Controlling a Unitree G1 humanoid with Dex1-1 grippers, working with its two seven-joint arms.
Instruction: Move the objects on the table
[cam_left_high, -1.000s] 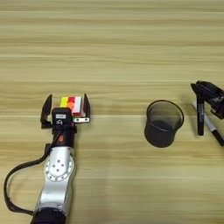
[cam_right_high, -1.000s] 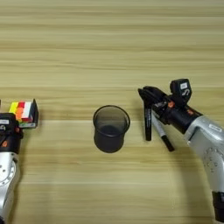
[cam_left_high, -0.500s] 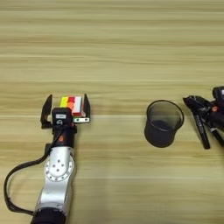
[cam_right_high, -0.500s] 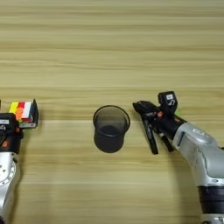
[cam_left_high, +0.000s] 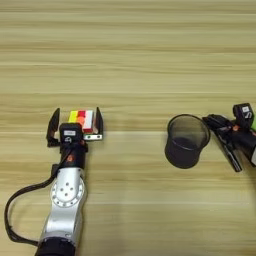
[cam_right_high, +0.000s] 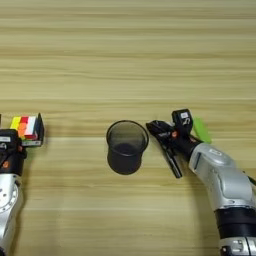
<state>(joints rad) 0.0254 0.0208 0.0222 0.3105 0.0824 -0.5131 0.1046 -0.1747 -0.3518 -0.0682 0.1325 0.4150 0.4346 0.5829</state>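
My right pincer (cam_right_high: 161, 131) grips one slim black marker pen (cam_right_high: 171, 157) just right of one dark cylindrical pen cup (cam_right_high: 126, 147) on the light-brown wooden table (cam_right_high: 128, 60). My left pincer (cam_left_high: 75, 124) stands spread around one multicoloured puzzle cube (cam_left_high: 82, 120).

Table (cam_left_high: 130, 60) matt striped wood; pen cup (cam_right_high: 127, 147) dark translucent plastic; puzzle cube (cam_left_high: 82, 120) glossy plastic.

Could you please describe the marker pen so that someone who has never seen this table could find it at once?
On the wooden table, find the dark pen cup standing upright near the middle. Just to its right, the right pincer holds the marker pen. It is the only slim, all-black stick there, slanting from the pincer toward the table's near edge, unlike the colourful puzzle cube between the left pincer's fingers.
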